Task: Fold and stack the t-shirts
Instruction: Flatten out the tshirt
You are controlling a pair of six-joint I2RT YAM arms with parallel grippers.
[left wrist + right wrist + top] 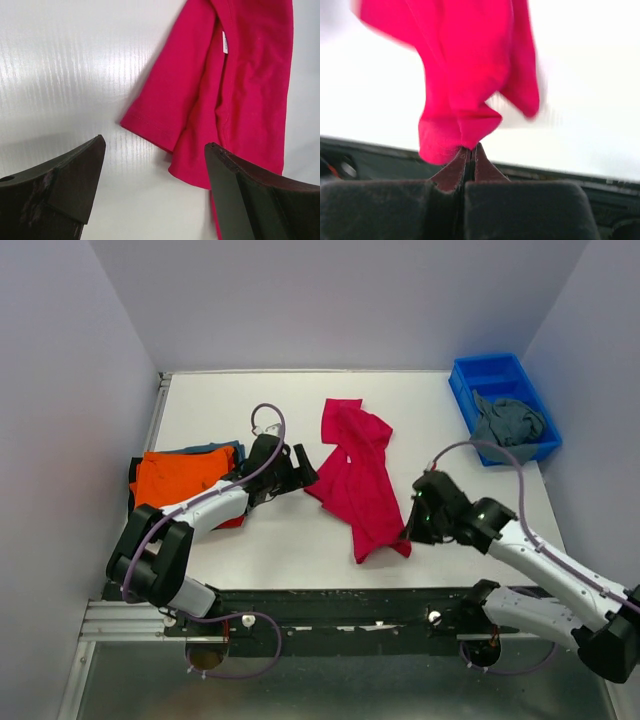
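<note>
**Pink t-shirt pinched at one corner, not laid flat yet**

Right gripper (pixel 409 531): closed tight on the near corner of the crimson-pink t-shirt (pixel 355 475). In the right wrist view, tips pressed together with a bunch of pink cloth caught between them.

Left gripper (pixel 300 468): wide open, nothing held. Hovering just beside the left edge of the shirt. In the left wrist view, a sleeve hem right between the two fingers.

Crimson-pink t-shirt: in the middle of the white table (pixel 270 540). Lying in a long strip from the far side down to the near side, twisted and bunched.

Orange t-shirt (pixel 180 477): far left, on top of a pile, with bits of blue, black and red cloth peeking out around it.

Grey-blue t-shirt (pixel 508 423): heaped in the blue bin (pixel 488 362) at the far right corner, well apart from both grippers.

Step in hand, most likely: spreading the pink shirt out before folding. No neat fold on it yet, by the look of it.

Next move, as a guess: close the left gripper on the sleeve hem, then pull the two holds apart to open the cloth flat. Needs a slow, even pull. Soft cloth, so easy to slip and bunch. Needs care near the front edge of the table too, close by the right gripper, to keep the shirt from sliding off.
</note>
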